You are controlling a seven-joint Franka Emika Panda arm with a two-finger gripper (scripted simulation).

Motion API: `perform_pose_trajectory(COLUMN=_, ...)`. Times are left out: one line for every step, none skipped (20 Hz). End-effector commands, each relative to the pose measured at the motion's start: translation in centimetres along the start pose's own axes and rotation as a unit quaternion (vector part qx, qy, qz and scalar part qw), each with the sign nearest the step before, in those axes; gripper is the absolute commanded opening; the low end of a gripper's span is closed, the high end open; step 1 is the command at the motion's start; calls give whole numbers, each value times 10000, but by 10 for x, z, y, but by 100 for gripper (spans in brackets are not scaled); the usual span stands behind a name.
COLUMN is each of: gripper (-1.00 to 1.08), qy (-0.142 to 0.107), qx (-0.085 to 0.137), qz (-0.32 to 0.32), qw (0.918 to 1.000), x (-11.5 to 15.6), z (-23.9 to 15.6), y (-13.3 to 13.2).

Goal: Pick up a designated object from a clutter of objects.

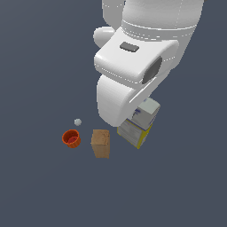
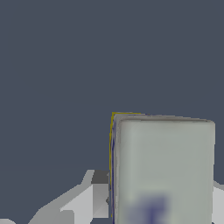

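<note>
The designated object, a white carton [image 1: 142,120] with yellow edges, lies partly under my arm in the exterior view. In the wrist view the carton [image 2: 162,162] takes up the lower right of the frame, close to the camera, a blue-purple mark on its top. My gripper [image 2: 161,199] straddles it, with one finger [image 2: 99,199] against its yellow edge and the other finger [image 2: 218,203] against the opposite side, so it looks shut on the carton. From the exterior view the fingers are hidden by the arm. Of the clutter of objects, the others stand apart from the gripper.
A plain brown box [image 1: 100,142] stands just to the exterior view's left of the carton. Further left is a red-orange cup [image 1: 71,138], upright with its mouth up. A tiny pale grey ball [image 1: 77,122] lies just behind the cup. The ground is a flat dark grey.
</note>
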State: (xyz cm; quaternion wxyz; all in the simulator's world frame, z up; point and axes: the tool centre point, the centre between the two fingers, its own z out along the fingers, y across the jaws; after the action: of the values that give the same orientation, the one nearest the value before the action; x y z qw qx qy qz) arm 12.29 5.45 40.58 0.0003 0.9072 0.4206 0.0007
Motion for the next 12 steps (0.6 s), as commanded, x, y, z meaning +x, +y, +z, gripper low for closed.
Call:
perform_pose_trajectory(gripper=-100, qy=-4, qx=6, qz=4, qw=10000, x=1, z=-17, y=-2)
perform_pose_trajectory(gripper=-100, qy=-4, qx=6, qz=4, qw=10000, x=1, z=-23, y=-3)
perform_pose_trajectory(gripper=-100, qy=-4, qx=6, qz=4, qw=10000, x=2, z=-27, y=-4)
perform_pose_trajectory(gripper=-100, qy=-4, qx=6, qz=4, qw=10000, x=2, z=-32, y=-4)
perform_pose_trajectory(gripper=-100, qy=-4, qx=6, qz=4, qw=10000, x=2, z=-36, y=-5)
perform_pose_trajectory(gripper=-100, qy=-4, qx=6, qz=4, qw=10000, x=3, z=-39, y=-5)
perform_pose_trajectory(gripper=-100, qy=-4, qx=6, qz=4, qw=10000, x=3, z=-41, y=-5)
perform_pose_trajectory(gripper=-100, qy=-4, qx=6, qz=4, qw=10000, x=3, z=-44, y=-5)
perform_pose_trajectory(gripper=-100, qy=-4, qx=6, qz=4, qw=10000, x=4, z=-45, y=-5)
perform_pose_trajectory(gripper=-100, qy=-4, qx=6, qz=4, qw=10000, x=4, z=-47, y=-5)
perform_pose_trajectory(gripper=-100, qy=-4, qx=6, qz=4, qw=10000, x=4, z=-48, y=-5)
perform_pose_trajectory(gripper=-100, qy=-4, qx=6, qz=4, qw=10000, x=4, z=-49, y=-5)
